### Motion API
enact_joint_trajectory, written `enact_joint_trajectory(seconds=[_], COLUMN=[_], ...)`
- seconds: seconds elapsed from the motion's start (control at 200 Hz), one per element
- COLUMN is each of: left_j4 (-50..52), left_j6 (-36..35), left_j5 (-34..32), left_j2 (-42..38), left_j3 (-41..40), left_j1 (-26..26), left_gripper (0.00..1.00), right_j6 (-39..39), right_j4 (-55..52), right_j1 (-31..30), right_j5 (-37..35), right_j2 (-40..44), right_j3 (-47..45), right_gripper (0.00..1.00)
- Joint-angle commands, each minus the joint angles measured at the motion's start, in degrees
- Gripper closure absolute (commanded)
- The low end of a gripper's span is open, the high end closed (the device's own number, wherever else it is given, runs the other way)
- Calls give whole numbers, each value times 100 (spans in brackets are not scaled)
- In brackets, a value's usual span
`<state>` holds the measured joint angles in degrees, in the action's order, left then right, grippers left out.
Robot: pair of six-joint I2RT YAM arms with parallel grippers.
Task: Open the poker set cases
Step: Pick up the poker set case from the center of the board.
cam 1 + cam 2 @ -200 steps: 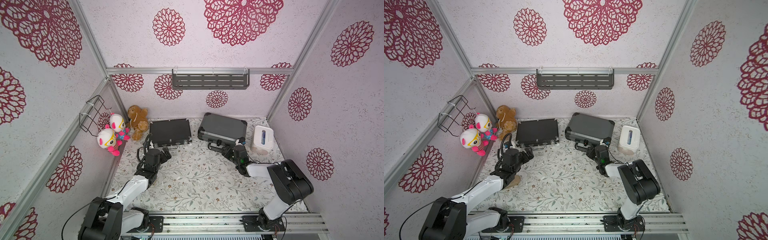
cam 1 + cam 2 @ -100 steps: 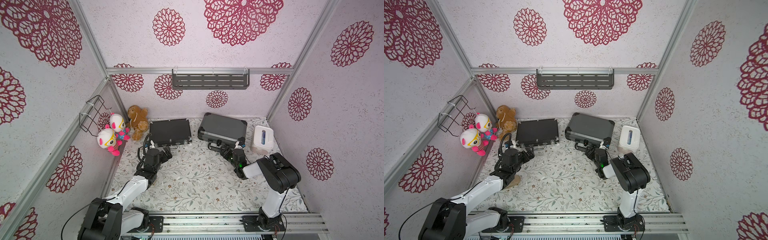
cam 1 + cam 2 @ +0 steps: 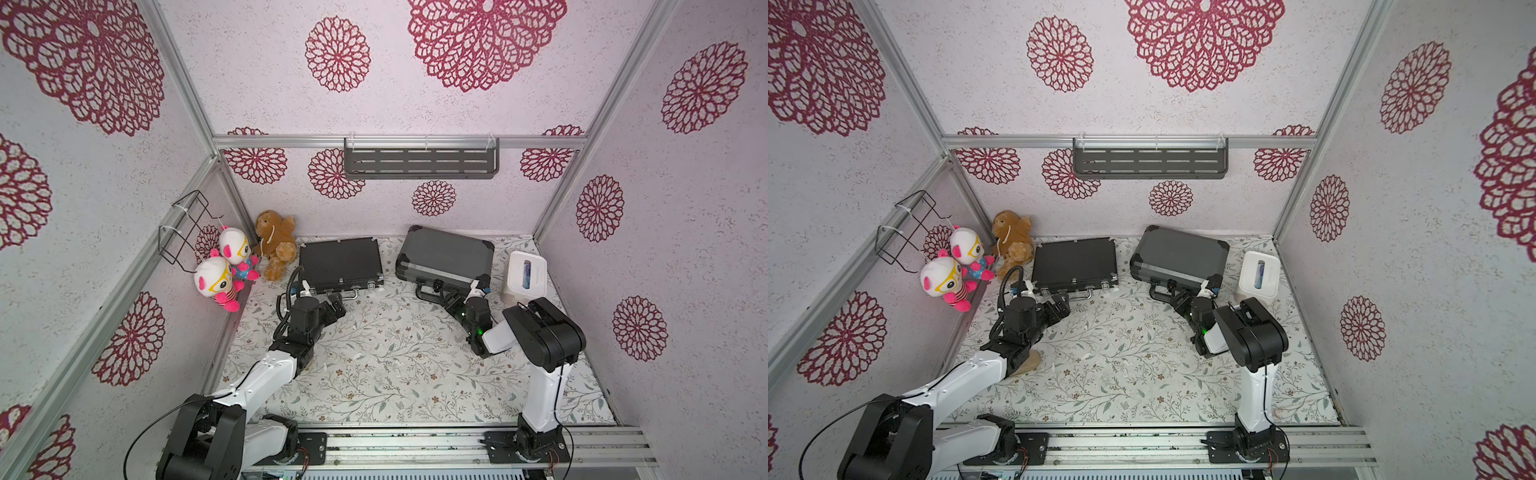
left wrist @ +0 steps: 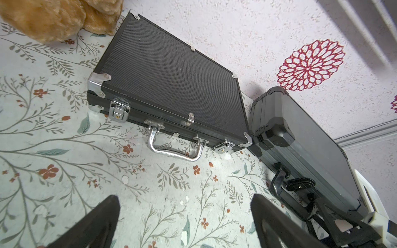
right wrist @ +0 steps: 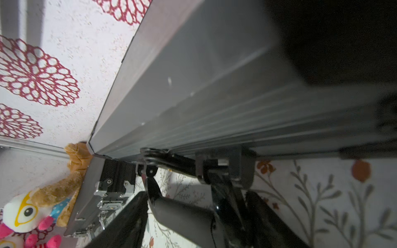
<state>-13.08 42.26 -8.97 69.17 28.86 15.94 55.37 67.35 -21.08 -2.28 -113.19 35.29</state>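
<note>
My two hands at two closed poker set cases on the floral desk (image 3: 395, 374).
In both top views the thin black case (image 3: 338, 259) lies left of centre and the thicker grey case (image 3: 446, 253) right of centre, lids down. My left hand (image 3: 336, 305) hovers wide open and empty, just below the black case's silver handle (image 4: 175, 153). My right hand (image 3: 446, 297) straddles the grey case's black handle (image 5: 182, 214); I cannot tell whether it grips.

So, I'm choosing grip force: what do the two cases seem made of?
Thin black case: dimpled matte black panel, possibly embossed plastic; shiny metal corners, latches, handle. Thicker grey case: smooth satin grey panels, ribbed frame, likely aluminium; black corners, probably plastic.
</note>
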Motion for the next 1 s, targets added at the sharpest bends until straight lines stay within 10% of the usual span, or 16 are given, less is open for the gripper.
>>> enact_joint_trajectory(seconds=[0.0, 0.996], left_j4=[-182, -274], left_j6=[81, 112], left_j5=[58, 160], left_j2=[45, -41], left_j3=[-2, -47], left_j1=[-27, -21], left_gripper=[0, 0], right_j6=[399, 2030], right_j4=[840, 1544], right_j1=[-1, -299], right_j5=[274, -1009], right_j2=[-149, -837], right_j3=[136, -110], right_gripper=[27, 69])
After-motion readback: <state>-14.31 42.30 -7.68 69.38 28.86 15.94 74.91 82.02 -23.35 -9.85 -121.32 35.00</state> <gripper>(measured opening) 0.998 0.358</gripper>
